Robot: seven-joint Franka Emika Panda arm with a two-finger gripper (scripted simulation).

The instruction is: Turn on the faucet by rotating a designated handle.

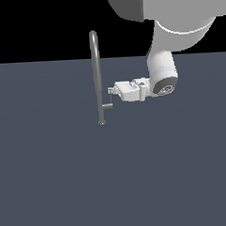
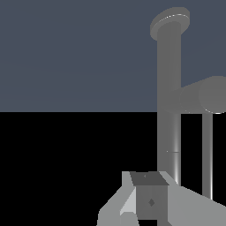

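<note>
1. I see the faucet (image 1: 97,73) standing upright on the table (image 1: 52,174), left of centre in the exterior view.
2. The handle (image 1: 111,98), a thin rod, rises from a short stub low on the pipe's right side.
3. My gripper (image 1: 110,90) lies horizontal just beside the handle's top; I cannot tell whether it is clenched or released.

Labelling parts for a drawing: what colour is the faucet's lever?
Plain grey metal, same as the pipe. The lever shows best in the wrist view.
</note>
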